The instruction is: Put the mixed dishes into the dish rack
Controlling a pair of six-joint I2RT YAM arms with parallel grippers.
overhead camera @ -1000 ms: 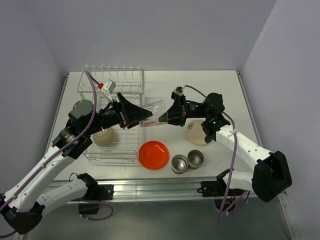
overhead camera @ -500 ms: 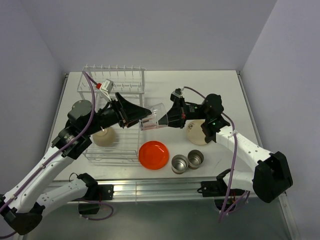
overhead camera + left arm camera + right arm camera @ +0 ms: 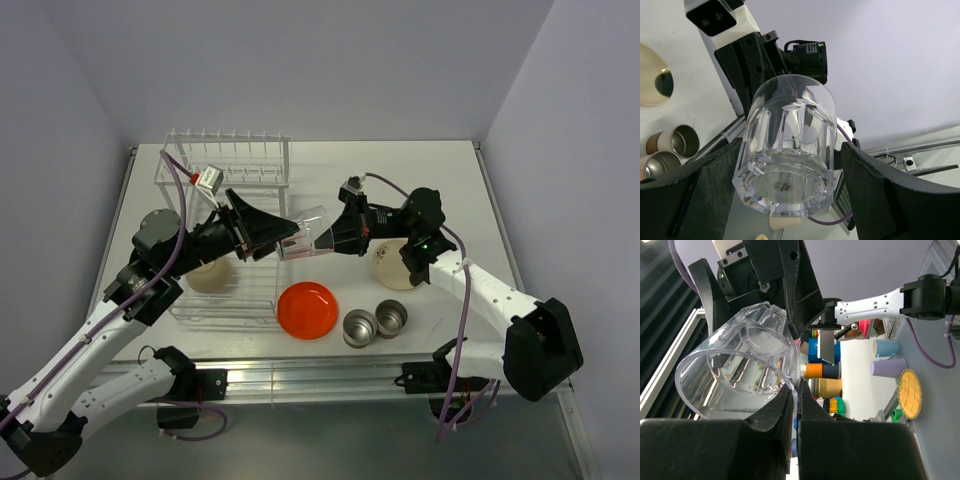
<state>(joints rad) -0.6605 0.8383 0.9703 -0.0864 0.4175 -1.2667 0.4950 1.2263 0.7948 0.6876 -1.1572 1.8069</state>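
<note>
Clear glass (image 3: 312,231) is pinched at the rim by right gripper (image 3: 795,390), apparently for handover; left gripper (image 3: 789,167) is placed astride its base, clamping unclear.

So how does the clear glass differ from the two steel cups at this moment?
The clear glass is see-through; the steel cups are opaque metal. The glass is off the table, lying sideways, its rim pinched by the right gripper and its base between the left gripper's fingers; the cups rest on the table, side by side, with nothing holding them. Neither is in the dish rack yet.
</note>
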